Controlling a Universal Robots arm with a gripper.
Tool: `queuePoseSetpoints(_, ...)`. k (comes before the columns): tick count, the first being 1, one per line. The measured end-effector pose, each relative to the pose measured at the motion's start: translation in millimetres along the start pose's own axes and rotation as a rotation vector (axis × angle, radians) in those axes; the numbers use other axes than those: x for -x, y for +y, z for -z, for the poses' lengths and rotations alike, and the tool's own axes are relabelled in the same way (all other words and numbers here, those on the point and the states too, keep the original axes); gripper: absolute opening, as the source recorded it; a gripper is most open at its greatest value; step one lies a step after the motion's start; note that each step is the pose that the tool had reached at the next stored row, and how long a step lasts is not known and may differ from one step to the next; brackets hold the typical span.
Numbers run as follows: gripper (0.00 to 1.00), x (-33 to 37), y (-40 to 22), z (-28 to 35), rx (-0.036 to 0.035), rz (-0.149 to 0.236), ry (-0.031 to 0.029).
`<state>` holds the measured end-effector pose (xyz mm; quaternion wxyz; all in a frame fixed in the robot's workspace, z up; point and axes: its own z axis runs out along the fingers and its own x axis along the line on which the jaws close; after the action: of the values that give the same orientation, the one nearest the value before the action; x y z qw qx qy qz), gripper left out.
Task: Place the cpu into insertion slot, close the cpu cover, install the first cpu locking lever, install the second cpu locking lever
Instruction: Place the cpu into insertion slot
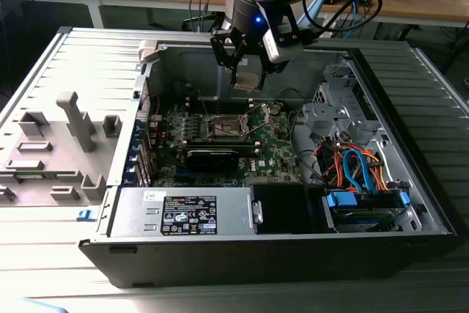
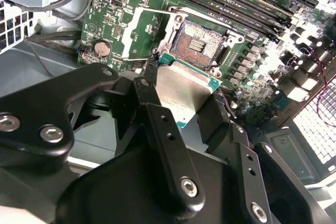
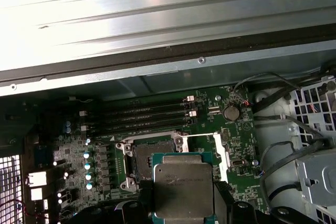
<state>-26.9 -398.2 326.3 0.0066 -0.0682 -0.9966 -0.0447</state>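
Observation:
My gripper hangs inside the open computer case, shut on the cpu, a pale silvery square chip held flat between the black fingers. In both wrist views the cpu hovers above the green board, just off to one side of the insertion slot. The slot has a dark centre and lies bare. The cpu cover, a thin silver frame, is swung open beside the slot.
Memory slots run along one side of the socket. A long black card lies nearer the front. The power supply, drive cage and coloured cables crowd the case. A grey fixture lies at the exterior view's left.

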Motion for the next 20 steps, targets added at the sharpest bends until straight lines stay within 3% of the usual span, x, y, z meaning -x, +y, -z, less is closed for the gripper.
queuePoseSetpoints(20, 0.55, 0.0, 0.0, -0.1, 0.0003, -0.014, -0.0012)
